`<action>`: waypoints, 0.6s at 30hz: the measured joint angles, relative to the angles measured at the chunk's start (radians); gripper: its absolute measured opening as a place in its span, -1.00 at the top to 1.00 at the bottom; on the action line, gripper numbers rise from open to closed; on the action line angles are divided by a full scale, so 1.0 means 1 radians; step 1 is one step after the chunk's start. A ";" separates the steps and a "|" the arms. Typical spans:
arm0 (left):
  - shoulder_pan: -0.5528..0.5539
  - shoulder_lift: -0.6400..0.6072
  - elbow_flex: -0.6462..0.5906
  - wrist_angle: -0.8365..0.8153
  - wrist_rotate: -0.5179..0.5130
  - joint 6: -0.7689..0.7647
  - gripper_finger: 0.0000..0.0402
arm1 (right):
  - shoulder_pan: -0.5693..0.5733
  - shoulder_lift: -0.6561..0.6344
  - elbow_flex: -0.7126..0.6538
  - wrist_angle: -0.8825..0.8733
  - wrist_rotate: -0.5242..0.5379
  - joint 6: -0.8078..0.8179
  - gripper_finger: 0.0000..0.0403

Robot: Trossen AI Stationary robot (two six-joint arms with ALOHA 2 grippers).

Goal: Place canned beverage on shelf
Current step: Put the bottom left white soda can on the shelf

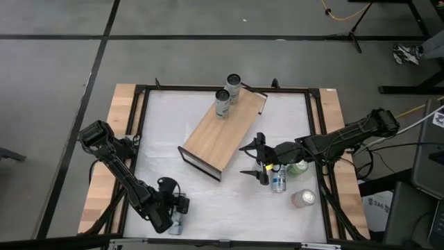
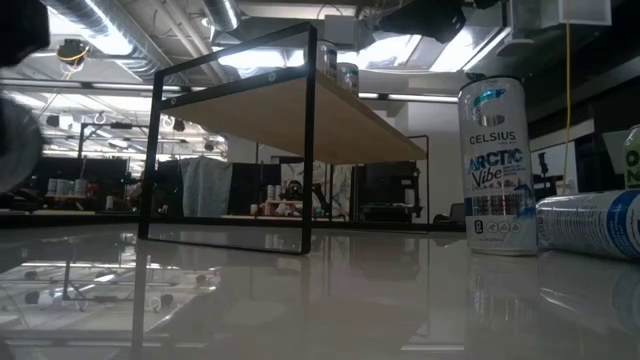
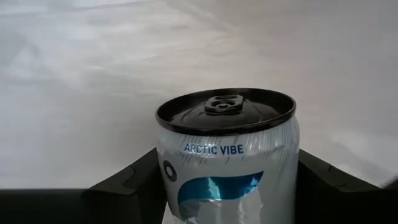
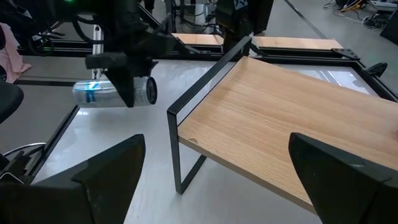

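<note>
A: Where was the can (image 3: pixel 227 155)?

B: Clamped between the left gripper's (image 1: pixel 173 212) fingers, lifted and lying sideways; the shelf (image 1: pixel 223 132), holding 2 cans, sat well beyond. You needed it righted first. The right gripper (image 1: pixel 254 159) hung open beside that shelf.

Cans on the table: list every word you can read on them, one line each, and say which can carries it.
"CELSIUS" and "ARCTIC Vibe": upright can in the low view; its small print below is unreadable.
"ARCTIC VIBE": can between the left gripper fingers.
Can lying on its side: print too blurred to read.
Two cans on the shelf: too small.
</note>
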 joint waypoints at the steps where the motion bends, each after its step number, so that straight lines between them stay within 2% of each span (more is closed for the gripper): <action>1: 0.000 0.000 0.010 0.000 -0.020 0.000 -0.15 | 0.000 0.000 0.000 0.001 0.000 0.000 -0.91; 7: 0.006 0.000 0.051 -0.026 -0.145 -0.012 -0.15 | 0.000 0.000 0.000 0.003 0.000 0.000 -0.91; 14: 0.037 0.000 0.108 -0.221 -0.221 -0.029 -0.16 | 0.000 0.000 0.000 0.003 0.000 0.001 -0.91; 18: 0.055 0.000 0.168 -0.306 -0.262 0.031 -0.16 | 0.000 0.000 0.000 0.003 0.000 0.001 -0.91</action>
